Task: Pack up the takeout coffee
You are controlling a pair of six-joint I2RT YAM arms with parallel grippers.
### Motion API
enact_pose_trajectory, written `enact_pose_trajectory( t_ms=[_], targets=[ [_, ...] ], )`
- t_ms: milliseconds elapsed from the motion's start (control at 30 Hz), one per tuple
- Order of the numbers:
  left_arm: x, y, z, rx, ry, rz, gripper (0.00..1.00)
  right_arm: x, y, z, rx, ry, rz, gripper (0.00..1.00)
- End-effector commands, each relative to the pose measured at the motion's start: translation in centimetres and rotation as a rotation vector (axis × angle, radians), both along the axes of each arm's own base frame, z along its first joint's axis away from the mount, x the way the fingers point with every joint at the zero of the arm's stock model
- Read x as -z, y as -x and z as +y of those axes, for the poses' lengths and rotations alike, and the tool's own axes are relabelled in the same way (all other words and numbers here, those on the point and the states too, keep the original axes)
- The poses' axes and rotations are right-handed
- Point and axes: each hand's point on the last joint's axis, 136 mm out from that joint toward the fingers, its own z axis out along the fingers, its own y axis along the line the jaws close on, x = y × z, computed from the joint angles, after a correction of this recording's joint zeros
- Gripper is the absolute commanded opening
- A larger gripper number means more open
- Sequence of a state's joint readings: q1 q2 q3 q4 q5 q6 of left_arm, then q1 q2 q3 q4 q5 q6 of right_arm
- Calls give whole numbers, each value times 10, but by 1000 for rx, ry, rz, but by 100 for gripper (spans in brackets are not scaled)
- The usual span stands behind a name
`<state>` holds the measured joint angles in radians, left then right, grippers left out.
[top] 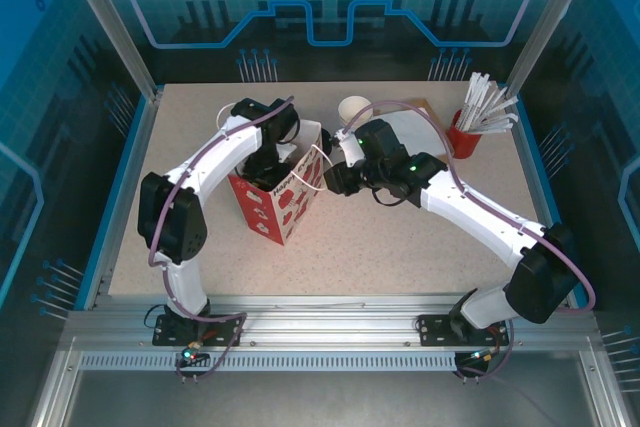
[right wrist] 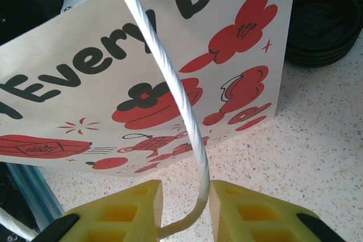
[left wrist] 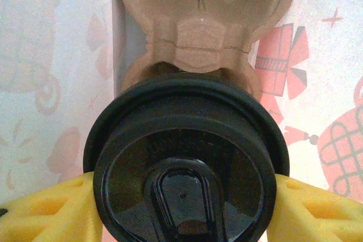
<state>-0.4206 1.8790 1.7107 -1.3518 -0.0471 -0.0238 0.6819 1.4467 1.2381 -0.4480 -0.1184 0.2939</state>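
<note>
The takeout coffee (left wrist: 184,162) shows its round black lid from above, and my left gripper (left wrist: 184,211) is shut on it with a yellow finger (left wrist: 48,211) at each side. It hangs inside the white paper bag (top: 285,202) with red prints, just above a brown cardboard cup carrier (left wrist: 198,32) at the bag's bottom. My right gripper (right wrist: 184,211) stands at the bag's right side (right wrist: 142,83). Its jaws are slightly apart, and the bag's white rope handle (right wrist: 170,83) runs between them, taut against the right finger (right wrist: 249,213).
A stack of loose black lids (right wrist: 326,21) lies on the speckled table beside the bag. A stack of lidless paper cups (top: 353,107) stands behind the right arm. At the back right is a red holder (top: 462,137) full of stirrers.
</note>
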Motion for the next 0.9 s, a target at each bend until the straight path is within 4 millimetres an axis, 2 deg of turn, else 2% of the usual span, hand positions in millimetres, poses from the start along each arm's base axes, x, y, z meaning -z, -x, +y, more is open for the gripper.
enact_pose_trajectory(
  t_ms=[0,300,867],
  targets=[
    [21,4,2,0,-6,61,40,-4,3,7,-26,6,-12,30],
    [35,8,3,-11,-11,74,40,-3,3,6,-25,10,-10,30],
    [71,-6,0,-32,-36,80,41,2,4,9,-27,16,-2,30]
  ],
)
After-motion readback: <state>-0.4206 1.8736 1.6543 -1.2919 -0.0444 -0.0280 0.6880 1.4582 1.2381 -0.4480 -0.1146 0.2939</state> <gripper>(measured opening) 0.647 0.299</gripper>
